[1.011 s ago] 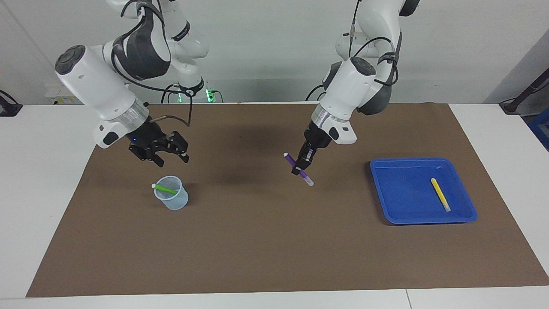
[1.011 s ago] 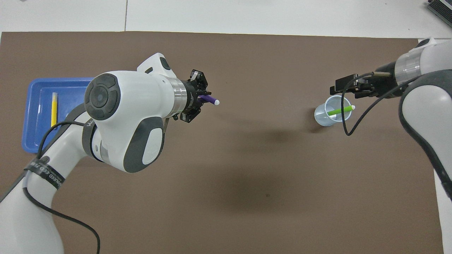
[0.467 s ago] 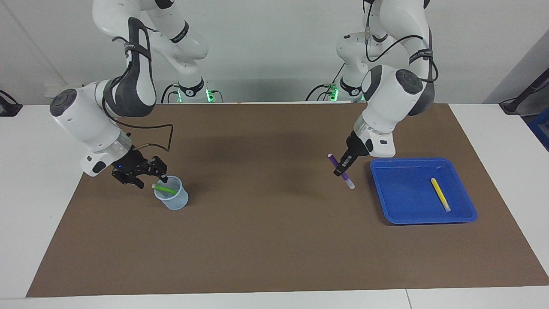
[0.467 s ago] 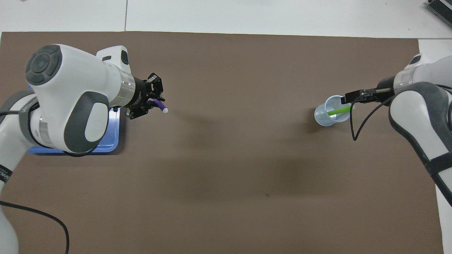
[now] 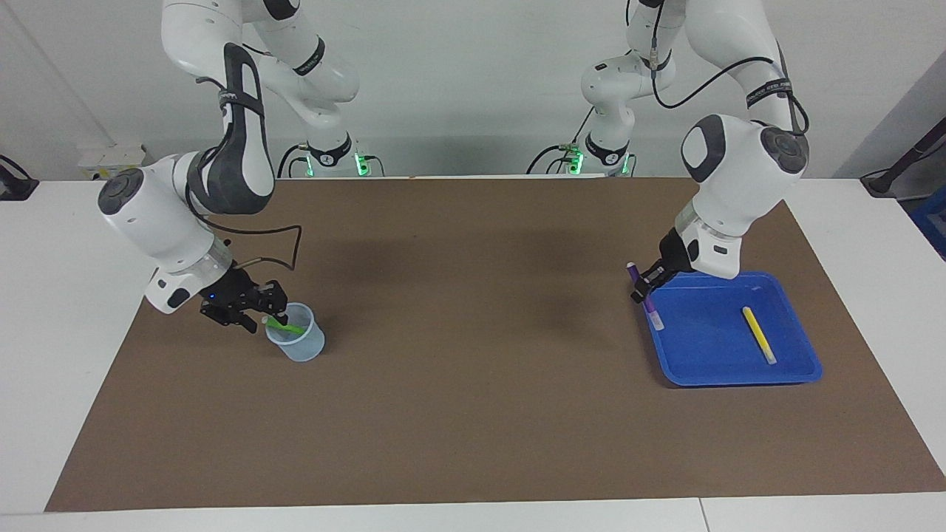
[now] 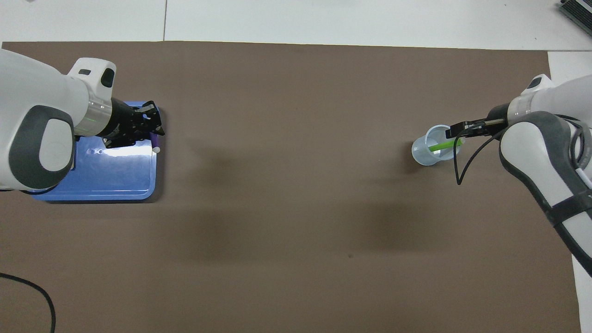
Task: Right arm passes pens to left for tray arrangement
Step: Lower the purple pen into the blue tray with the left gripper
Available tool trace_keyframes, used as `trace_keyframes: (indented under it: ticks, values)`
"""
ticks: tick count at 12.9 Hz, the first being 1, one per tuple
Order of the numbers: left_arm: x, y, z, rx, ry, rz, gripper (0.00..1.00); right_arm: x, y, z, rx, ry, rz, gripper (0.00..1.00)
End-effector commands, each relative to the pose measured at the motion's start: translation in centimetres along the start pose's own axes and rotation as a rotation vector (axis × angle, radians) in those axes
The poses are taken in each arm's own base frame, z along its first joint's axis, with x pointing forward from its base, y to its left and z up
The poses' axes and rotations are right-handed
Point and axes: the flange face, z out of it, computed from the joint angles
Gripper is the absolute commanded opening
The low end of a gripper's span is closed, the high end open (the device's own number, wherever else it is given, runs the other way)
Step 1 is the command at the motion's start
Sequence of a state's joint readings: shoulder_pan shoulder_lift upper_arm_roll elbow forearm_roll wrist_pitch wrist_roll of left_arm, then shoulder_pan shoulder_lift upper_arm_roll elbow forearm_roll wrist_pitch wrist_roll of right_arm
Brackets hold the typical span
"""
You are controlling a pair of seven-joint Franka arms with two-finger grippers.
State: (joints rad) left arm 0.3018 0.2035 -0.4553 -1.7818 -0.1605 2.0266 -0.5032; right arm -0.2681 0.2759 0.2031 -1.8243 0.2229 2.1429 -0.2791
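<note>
Since a second ago both arms have travelled apart: the left gripper (image 5: 644,286), clamped on the slim purple marker pen (image 5: 641,294), has swung from mid-mat to the shallow bright-blue plastic tray (image 5: 739,373), and it now hangs over the tray's rim at the edge toward the table's middle, the pen roughly level with its pale end (image 5: 657,324) toward the facing camera and its dark end pointing away from it. Meanwhile the right gripper (image 5: 270,316) has dropped from above to the rim of the small translucent plastic cup (image 5: 297,346), which stands on the brown mat (image 5: 458,399) toward the right arm's end of the tabletop. Its fingers sit at the upper end of the green marker pen (image 5: 284,325) that leans inside the cup (whether they have closed on it or merely bracket it I cannot tell). Lying flat in the tray, well apart from the left gripper, is the yellow marker pen (image 5: 758,334); in the overhead view that arm's body hides it.
</note>
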Motion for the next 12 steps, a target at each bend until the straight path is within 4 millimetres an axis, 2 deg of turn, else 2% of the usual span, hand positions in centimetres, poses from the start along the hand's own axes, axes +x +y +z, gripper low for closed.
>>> trace_keyframes:
  ticks: [1,3,4,6,7,9,10,11,12]
  values:
    - [0.6,-4.0,-0.8,0.097,0.034,0.142,0.0,-0.4,0.9,0.2,-0.015,-0.002,-0.016,0.45]
    - [1.4,-5.9,-0.4,0.132,0.038,0.226,0.0,-0.4,1.0,0.1,-0.016,-0.002,-0.015,0.44]
    - [2.2,-7.7,-0.4,0.152,0.052,0.258,0.0,-0.4,1.1,0.1,-0.016,0.0,-0.026,0.44]
    - [3.5,-9.9,-0.1,0.176,0.071,0.315,0.0,-1.0,1.1,0.8,-0.018,-0.007,-0.031,0.43]
    - [4.0,-10.6,0.3,0.187,0.075,0.338,0.0,-1.0,1.1,0.7,-0.019,-0.003,-0.032,0.4]
    - [5.6,-11.8,2.7,0.203,0.09,0.357,0.0,-1.1,1.1,0.9,-0.018,-0.007,-0.035,0.37]
    - [6.6,-13.6,3.7,0.204,0.107,0.351,0.0,-1.1,1.2,0.8,-0.019,-0.007,-0.033,0.34]
    - [7.3,-14.3,4.8,0.195,0.108,0.381,0.0,-1.1,1.2,0.8,-0.019,-0.007,-0.033,0.31]
    - [7.6,-14.9,5.4,0.193,0.097,0.416,0.0,-1.1,1.2,0.9,-0.018,-0.008,-0.035,0.23]
